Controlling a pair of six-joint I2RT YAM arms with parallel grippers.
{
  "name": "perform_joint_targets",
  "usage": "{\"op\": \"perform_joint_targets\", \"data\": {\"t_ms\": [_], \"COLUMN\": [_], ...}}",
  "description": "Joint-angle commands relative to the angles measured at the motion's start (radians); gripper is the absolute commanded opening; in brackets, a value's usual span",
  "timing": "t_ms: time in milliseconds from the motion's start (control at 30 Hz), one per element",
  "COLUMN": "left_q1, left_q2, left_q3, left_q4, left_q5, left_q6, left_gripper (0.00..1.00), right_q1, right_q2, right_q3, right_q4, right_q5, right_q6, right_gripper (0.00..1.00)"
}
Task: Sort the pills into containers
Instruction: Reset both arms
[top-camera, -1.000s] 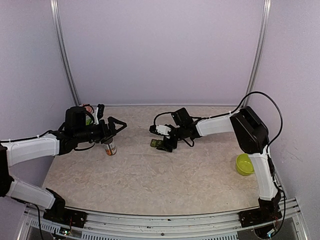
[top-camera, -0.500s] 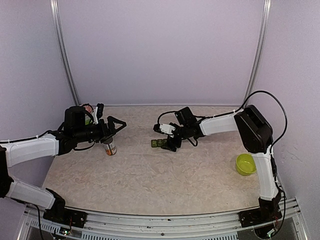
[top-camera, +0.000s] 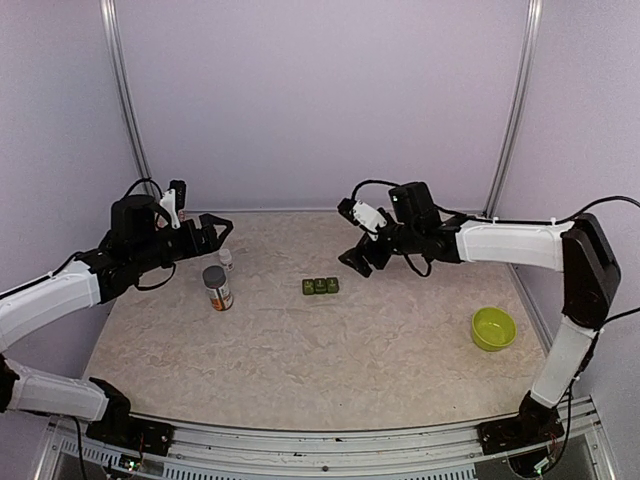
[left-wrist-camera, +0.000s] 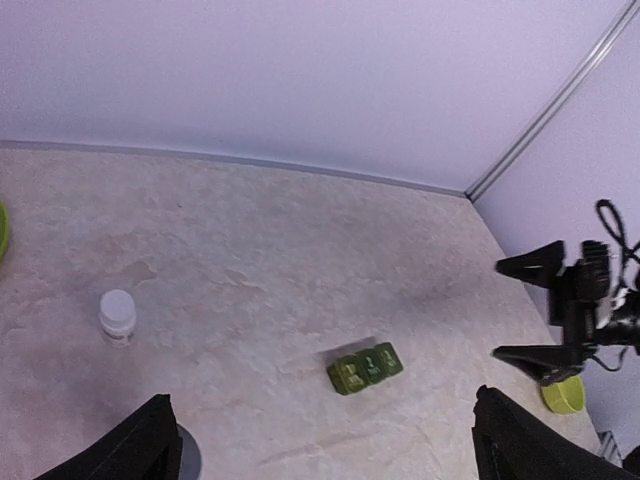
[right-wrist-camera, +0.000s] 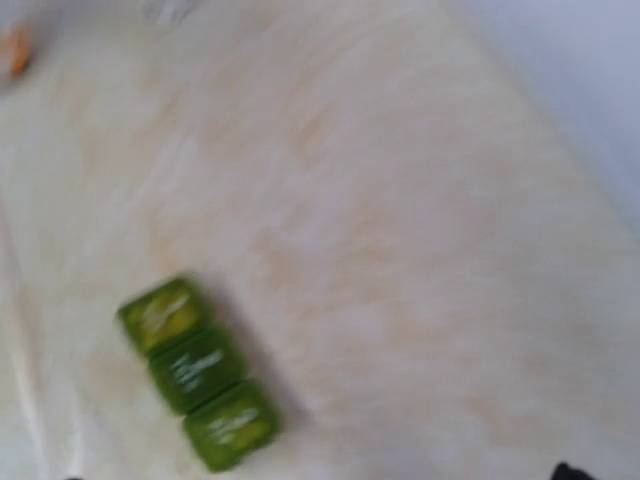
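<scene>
Right hand (top-camera: 350, 237): black fingers spread wide, gripping nothing, poised above the table (top-camera: 300, 360) on an arm stretched leftward. Left hand (top-camera: 205, 215): likewise spread, empty, aloft. Containers (top-camera: 320, 286): glossy dark green plastic strip, three square lids with pale marks, flat mid-table on mottled beige stone-look surface, long axis left-right.

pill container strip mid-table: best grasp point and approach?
Take the container strip at its middle compartment, pinching across the short width and coming straight down from above. It lies flat on the table, low and narrow, long axis left to right in the top view, with both long sides free. A centred grip should keep it level.
</scene>
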Motion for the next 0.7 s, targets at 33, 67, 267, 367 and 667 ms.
{"op": "perform_joint_targets", "data": {"t_ms": [33,67,267,367,667], "left_q1": [0.012,0.014,0.021,0.024,0.162], "left_q2": [-0.016,-0.022,-0.101,-0.169,-0.230], "left_q3": [0.034,0.025,-0.072,-0.117,-0.151], "left_q4": [-0.087,-0.085,-0.001,0.042,0.036], "left_q5": [-0.272,-0.293,-0.356,-0.354,-0.191], "left_q6": [0.125,0.129,0.216,0.248,0.247], "left_gripper": [0.99,0.99,0.99,0.99,0.99], "right_q1": [-0.011,-0.016,-0.134,-0.182,-0.380], "right_q2": [-0.179,-0.212,-0.389,-0.498,-0.681], "right_q3": [-0.090,-0.112,-0.215,-0.292,-0.399], "right_q4": [0.019,0.018,-0.045,-0.029,-0.112], "right_q5": [0.223,0.264,0.263,0.292,0.311], "right_q6": [0.223,0.247,0.380,0.390,0.466], "right_gripper": [1.00,1.00,1.00,1.00,1.00]}}
